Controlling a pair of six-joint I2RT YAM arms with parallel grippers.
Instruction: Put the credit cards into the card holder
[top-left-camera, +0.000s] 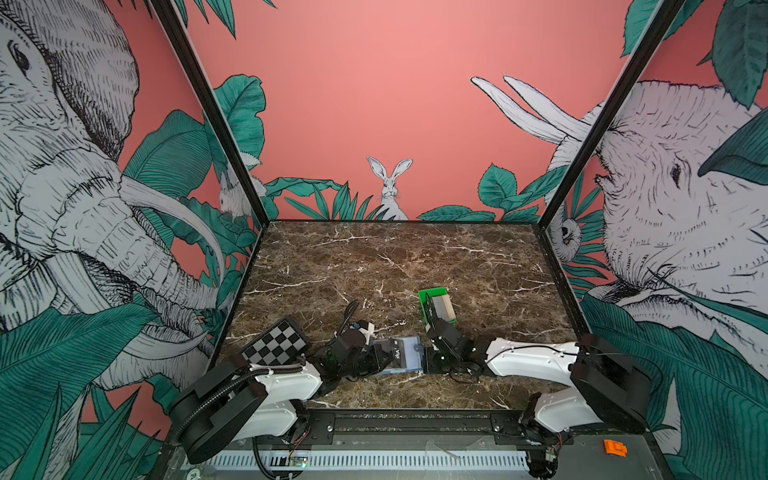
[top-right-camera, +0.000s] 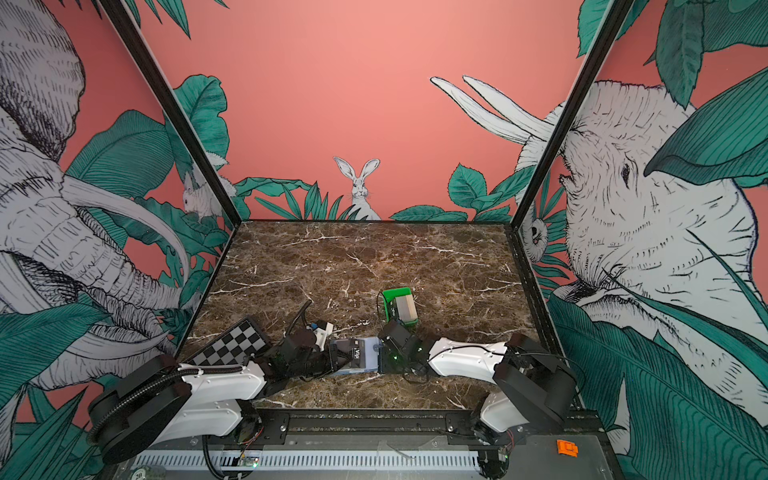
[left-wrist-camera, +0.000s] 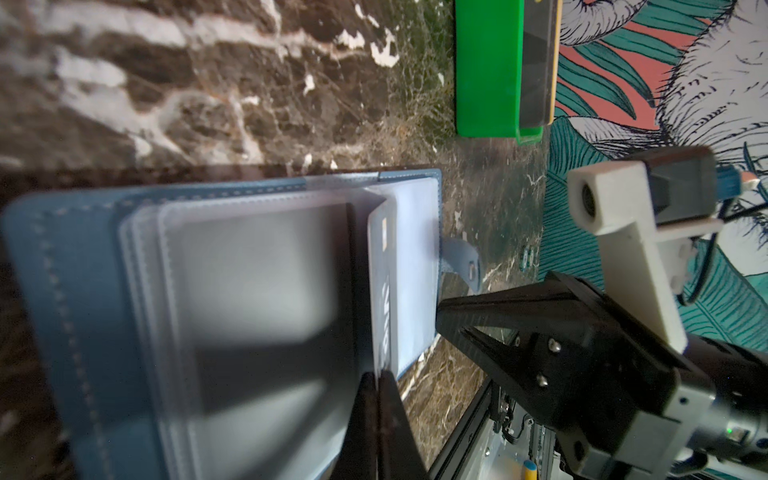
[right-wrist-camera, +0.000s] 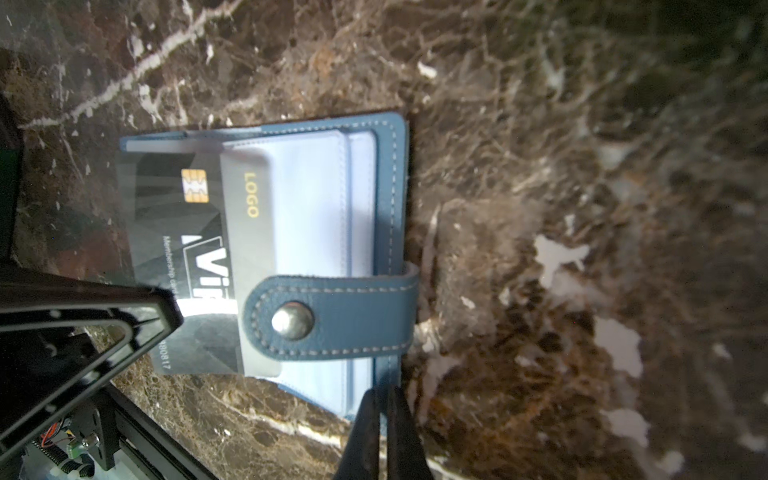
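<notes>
The slate-blue card holder (top-left-camera: 409, 347) (right-wrist-camera: 390, 187) lies open near the table's front edge. A black VIP credit card (top-left-camera: 397, 354) (right-wrist-camera: 178, 232) sits partly inside one clear pocket, its chip end sticking out. My left gripper (left-wrist-camera: 378, 386) (top-left-camera: 380, 359) is shut on that card's outer edge, which shows edge-on in the left wrist view. My right gripper (right-wrist-camera: 384, 399) (top-left-camera: 426, 357) is shut on the card holder's far cover edge, beside the snap tab (right-wrist-camera: 332, 320). More credit cards (top-left-camera: 441, 305) lie in the green tray (top-left-camera: 424, 296).
The green tray (left-wrist-camera: 486, 66) stands just behind the card holder. A checkerboard plate (top-left-camera: 276, 338) lies at the front left, next to the left arm. Patterned walls close in the marble table (top-left-camera: 374, 266) on three sides. An orange part (top-left-camera: 615, 448) sits off the table, front right.
</notes>
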